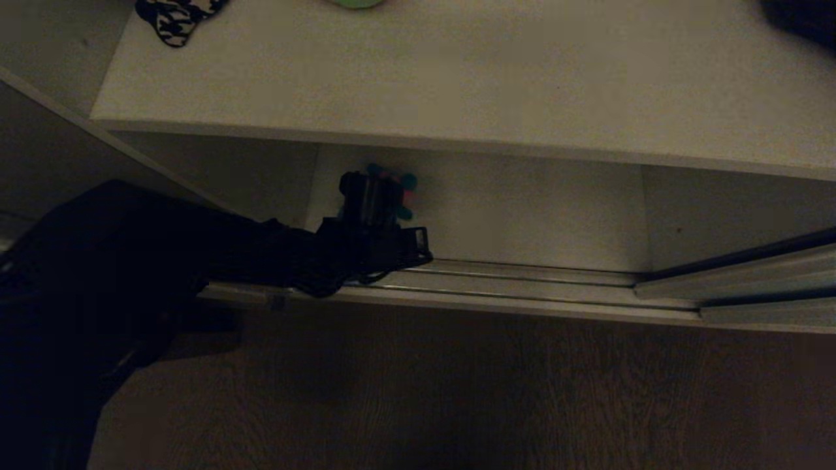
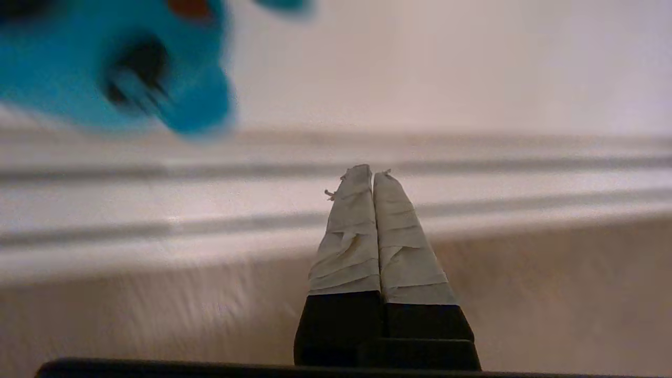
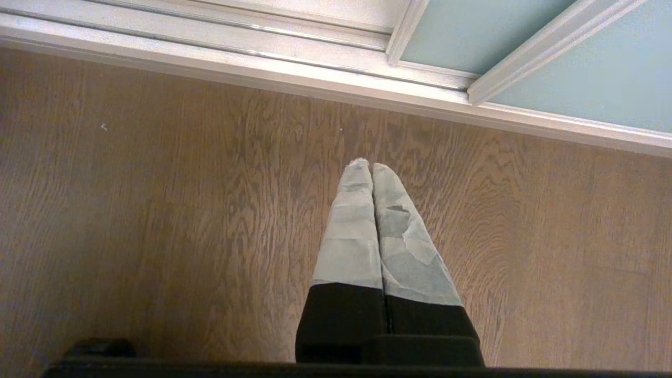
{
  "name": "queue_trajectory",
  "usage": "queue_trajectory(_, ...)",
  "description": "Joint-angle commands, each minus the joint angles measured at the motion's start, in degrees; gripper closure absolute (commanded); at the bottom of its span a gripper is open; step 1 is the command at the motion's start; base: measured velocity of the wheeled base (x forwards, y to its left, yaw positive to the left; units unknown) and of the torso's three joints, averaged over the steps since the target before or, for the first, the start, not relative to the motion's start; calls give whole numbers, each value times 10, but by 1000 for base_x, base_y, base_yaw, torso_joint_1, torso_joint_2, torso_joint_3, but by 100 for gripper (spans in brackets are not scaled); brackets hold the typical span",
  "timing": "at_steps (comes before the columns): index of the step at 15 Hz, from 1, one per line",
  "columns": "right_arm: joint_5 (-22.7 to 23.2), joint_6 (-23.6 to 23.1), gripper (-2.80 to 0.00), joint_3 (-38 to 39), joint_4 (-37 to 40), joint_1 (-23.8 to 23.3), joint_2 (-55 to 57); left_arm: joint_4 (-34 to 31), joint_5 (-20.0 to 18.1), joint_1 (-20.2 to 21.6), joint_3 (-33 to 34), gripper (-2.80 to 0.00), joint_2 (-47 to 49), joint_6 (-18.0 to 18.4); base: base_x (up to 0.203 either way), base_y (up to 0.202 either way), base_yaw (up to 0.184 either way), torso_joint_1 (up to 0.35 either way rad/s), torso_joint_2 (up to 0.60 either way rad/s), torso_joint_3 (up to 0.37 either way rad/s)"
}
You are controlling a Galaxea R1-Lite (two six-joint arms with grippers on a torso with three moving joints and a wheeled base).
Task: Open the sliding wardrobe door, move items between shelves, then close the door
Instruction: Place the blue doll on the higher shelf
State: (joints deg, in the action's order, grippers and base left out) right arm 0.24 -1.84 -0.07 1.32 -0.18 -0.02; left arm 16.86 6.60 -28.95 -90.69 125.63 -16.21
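You've got the upper shelf (image 1: 457, 85) over the lower shelf (image 1: 522, 215), w/ the floor track (image 1: 522, 287) running along the lower one's front edge. Teal toy (image 1: 398, 192) sits on the lower shelf, left of centre, just behind the left gripper (image 1: 372, 196). Patterned bag (image 1: 176, 19) lies at the upper shelf's far-left corner, green toy (image 1: 356, 3) near its back middle. Sliding door (image 3: 577, 52) stands on the track at right. Right gripper (image 3: 371, 168) hangs over the floor (image 3: 157, 210) before the track.
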Motion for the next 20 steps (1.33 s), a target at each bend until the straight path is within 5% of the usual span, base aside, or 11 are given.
queue_trajectory(1,0,0,0,0,0,0,-1,2,2,16,-55,0,43,14,0,0,0,0,0,0)
queue_trajectory(2,0,0,0,1,0,0,-1,0,2,23,-76,0,51,17,0,0,0,0,0,0)
queue_trajectory(3,0,0,0,0,0,0,-1,0,2,28,-85,-280,54,22,0,0,0,0,0,0)
queue_trajectory(13,0,0,0,0,0,0,-1,16,-1,52,-170,-280,73,162,0,0,0,0,0,0)
queue_trajectory(20,0,0,0,1,0,0,-1,-53,-5,84,-168,-280,61,266,0,0,0,0,0,0)
